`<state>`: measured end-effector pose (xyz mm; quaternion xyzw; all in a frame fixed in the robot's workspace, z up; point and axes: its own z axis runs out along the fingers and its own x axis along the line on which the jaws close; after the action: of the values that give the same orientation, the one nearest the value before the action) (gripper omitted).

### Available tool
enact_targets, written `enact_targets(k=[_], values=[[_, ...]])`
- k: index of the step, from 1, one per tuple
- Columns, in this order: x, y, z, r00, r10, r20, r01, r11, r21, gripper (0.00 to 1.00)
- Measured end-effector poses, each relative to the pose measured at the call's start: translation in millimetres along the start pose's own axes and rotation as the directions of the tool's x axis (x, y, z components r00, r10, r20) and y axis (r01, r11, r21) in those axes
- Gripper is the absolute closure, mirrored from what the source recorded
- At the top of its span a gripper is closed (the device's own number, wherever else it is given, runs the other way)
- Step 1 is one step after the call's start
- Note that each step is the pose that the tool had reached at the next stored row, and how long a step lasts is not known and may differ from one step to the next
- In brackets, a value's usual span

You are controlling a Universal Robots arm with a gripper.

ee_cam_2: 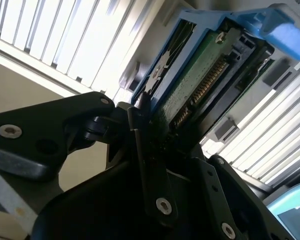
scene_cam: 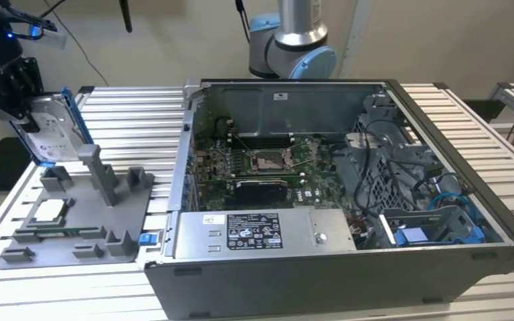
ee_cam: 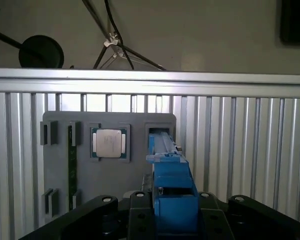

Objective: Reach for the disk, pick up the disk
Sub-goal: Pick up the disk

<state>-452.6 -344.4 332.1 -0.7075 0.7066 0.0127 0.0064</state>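
Noted tool (scene_cam: 30, 120) clamped shut on disk (scene_cam: 53, 132), which is tilted and edge-down just above far end of grey fixture tray (scene_cam: 78, 231). Cannot tell contact with tray. Saw small square chip (scene_cam: 47, 209) seated in tray, tray on slatted surface (scene_cam: 132, 114).

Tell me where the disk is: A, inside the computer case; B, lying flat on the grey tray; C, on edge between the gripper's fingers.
C: the disk stands on edge, clamped in the gripper, over the grey tray at the exterior view's left.
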Motion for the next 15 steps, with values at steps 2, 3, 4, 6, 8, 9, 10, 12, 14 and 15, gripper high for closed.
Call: enact_targets(k=[2, 3, 4, 6, 8, 9, 10, 12, 14, 15], values=[[-0.1, 0.0, -3.8, 1.0000, 0.000, -0.0001, 0.000, 1.0000, 0.0000, 1.00], [-0.2, 0.1, -5.7, 1.0000, 0.000, -0.0004, 0.000, 1.0000, 0.0000, 1.00], [-0.2, 0.1, -7.6, 1.0000, 0.000, -0.0007, 0.000, 1.0000, -0.0001, 1.00], [-0.3, 0.1, -11.1, 1.0000, 0.000, -0.0013, 0.000, 1.0000, 0.0000, 1.00], [-0.4, 0.1, -14.7, 1.0000, 0.000, -0.0019, 0.000, 1.0000, 0.0000, 1.00], [-0.4, 0.2, -16.4, 1.0000, 0.000, -0.0023, 0.000, 1.0000, 0.0000, 1.00], [-0.5, 0.2, -18.1, 1.0000, 0.000, -0.0027, 0.000, 1.0000, -0.0001, 1.00], [-0.6, 0.2, -21.2, 1.0000, 0.000, -0.0034, 0.000, 1.0000, 0.0000, 1.00], [-0.7, 0.2, -24.7, 1.0000, 0.000, -0.0041, 0.000, 1.0000, 0.0000, 1.00], [-0.7, 0.2, -26.4, 1.0000, 0.000, -0.0046, 0.000, 1.0000, 0.0001, 1.00]])
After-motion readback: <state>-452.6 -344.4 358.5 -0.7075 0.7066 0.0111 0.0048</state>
